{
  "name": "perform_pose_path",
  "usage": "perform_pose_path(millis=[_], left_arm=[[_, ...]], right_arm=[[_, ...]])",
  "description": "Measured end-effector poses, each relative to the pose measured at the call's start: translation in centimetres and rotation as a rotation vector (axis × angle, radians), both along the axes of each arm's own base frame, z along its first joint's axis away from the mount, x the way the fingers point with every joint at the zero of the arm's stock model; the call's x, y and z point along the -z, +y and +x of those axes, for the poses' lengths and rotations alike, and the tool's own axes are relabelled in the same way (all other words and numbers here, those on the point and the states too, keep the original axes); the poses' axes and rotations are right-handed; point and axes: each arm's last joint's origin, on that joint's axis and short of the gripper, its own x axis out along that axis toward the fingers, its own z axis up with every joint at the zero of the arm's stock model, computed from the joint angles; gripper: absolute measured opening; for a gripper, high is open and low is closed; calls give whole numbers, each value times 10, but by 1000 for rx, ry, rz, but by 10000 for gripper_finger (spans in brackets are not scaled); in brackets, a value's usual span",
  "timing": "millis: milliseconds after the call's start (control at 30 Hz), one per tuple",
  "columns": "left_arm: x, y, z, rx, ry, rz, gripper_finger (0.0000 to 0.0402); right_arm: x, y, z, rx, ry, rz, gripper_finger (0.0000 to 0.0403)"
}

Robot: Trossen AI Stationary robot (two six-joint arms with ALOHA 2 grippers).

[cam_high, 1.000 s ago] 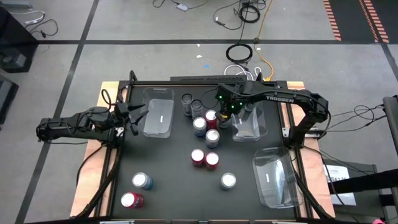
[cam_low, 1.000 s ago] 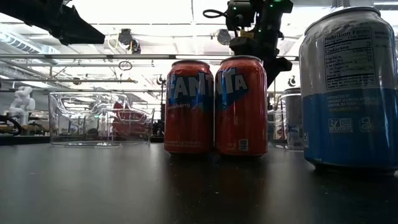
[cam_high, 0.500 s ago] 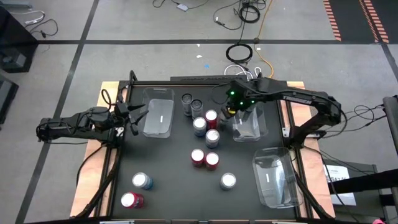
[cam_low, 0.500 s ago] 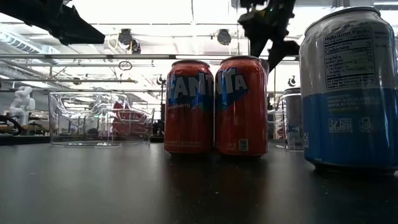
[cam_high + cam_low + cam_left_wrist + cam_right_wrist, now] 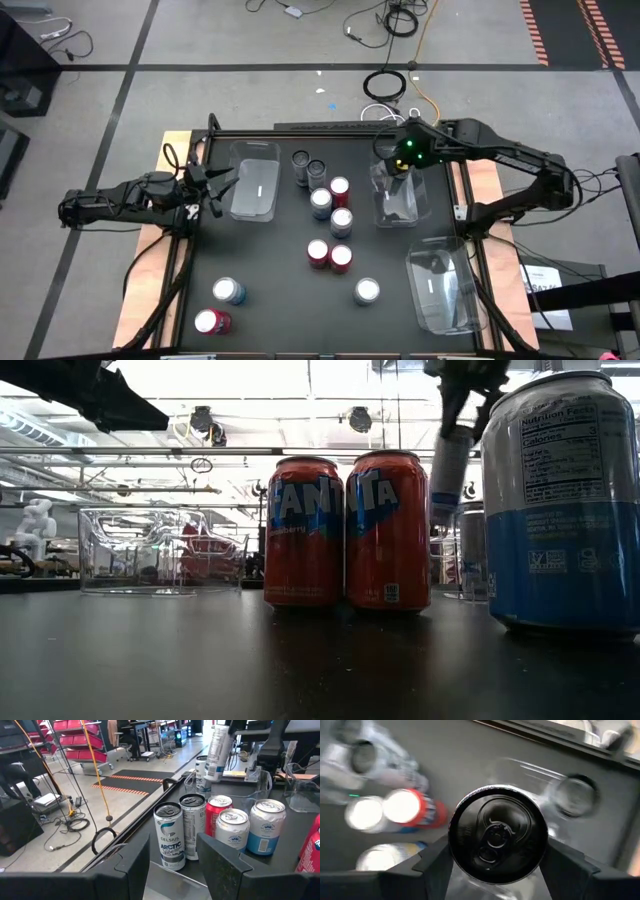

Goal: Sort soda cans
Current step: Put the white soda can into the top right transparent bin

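My right gripper (image 5: 397, 160) hangs over the clear tray (image 5: 410, 212) at the table's far right, shut on a slim grey-and-white soda can (image 5: 450, 470). The same can shows in the left wrist view (image 5: 218, 745) and the right wrist view (image 5: 495, 835). Another slim can (image 5: 201, 770) stands in that tray. Two dark-topped cans (image 5: 309, 163), a red can (image 5: 339, 187) and two blue-and-silver cans (image 5: 320, 200) stand upright mid-table. My left gripper (image 5: 213, 186) waits open at the left edge. My right gripper pinches the can's side wall just below its top rim (image 5: 456, 432) between its two fingers (image 5: 432, 862), one on each side. They come from above, slanting down. The can hangs tilted below them, lifted clear over the tray.
Two red cans (image 5: 329, 255) stand side by side mid-table, a blue-and-silver one (image 5: 367, 291) nearer the front. A blue (image 5: 229, 291) and a red can (image 5: 210, 322) sit at the near left. Clear trays stand at the far left (image 5: 255, 185) and near right (image 5: 440, 290).
My right gripper has risen and gone toward the table's right edge, from beside the cluster of cans to above the far-right tray. It has rolled on the way. The slim can has gone with it and now hangs tilted, higher above the table.
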Motion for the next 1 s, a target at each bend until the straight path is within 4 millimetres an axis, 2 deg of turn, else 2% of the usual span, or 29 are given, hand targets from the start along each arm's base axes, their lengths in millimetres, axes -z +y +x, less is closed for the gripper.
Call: perform_pose_path(millis=[100, 267, 467, 600, 867, 1000], left_arm=[[0, 0, 0, 0, 0, 0, 171], [0, 0, 0, 0, 0, 0, 171], [0, 0, 0, 0, 0, 0, 171], [0, 0, 0, 0, 0, 0, 171], [0, 0, 0, 0, 0, 0, 171], [0, 0, 0, 1, 0, 0, 171]], right_arm=[[4, -1, 2, 11, 33, 4, 246], [16, -7, 20, -15, 70, 11, 246], [42, -23, 42, -51, 196, 32, 247], [54, -37, 52, -59, 219, 30, 247], [63, -59, 52, -20, 223, 46, 247], [77, -68, 50, -11, 179, 86, 247]])
